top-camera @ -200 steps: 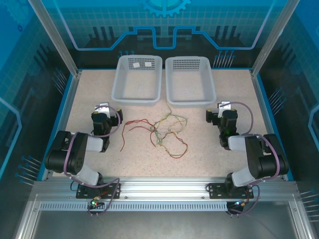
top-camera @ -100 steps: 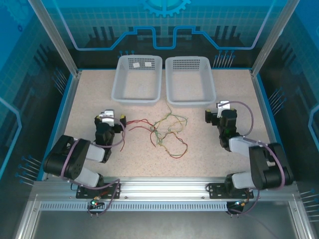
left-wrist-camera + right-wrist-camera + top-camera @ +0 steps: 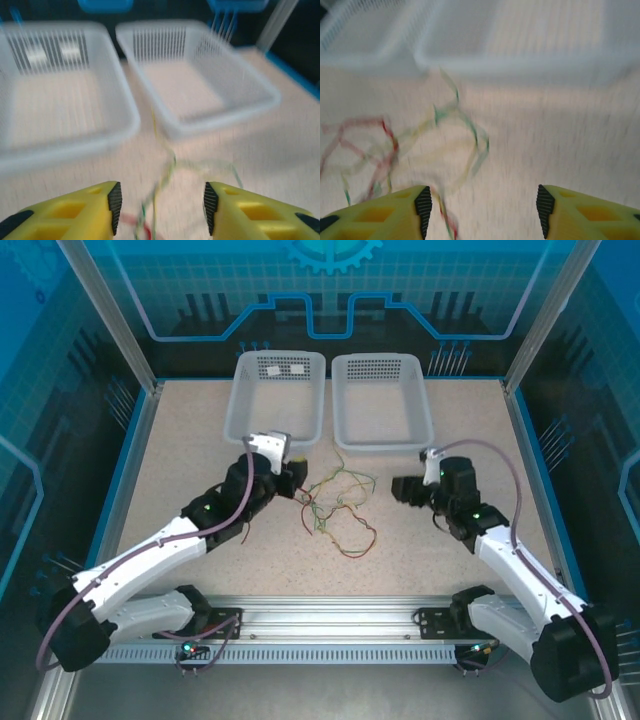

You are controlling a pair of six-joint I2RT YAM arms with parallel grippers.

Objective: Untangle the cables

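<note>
Centrally, cables (image 3: 335, 505) near basket rims (image 3: 275, 443), bare table (image 3: 180, 430) around.

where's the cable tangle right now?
In the top view the cables lie mid-table, just in front of the right basket, between the left gripper and the right gripper.

Several thin, wiggly cables (image 3: 318, 508), some red and some yellow-green, lie flat in one loose tangle near the middle of the speckled worktop (image 3: 200, 430). The strands cross and loop over one another, with the yellow-green loops mostly toward the far side and a red loop trailing out at the near right. One yellow-green end reaches up toward the gap between the left white basket (image 3: 272, 438) and the right white basket (image 3: 385, 445), just short of their near rims.
</note>
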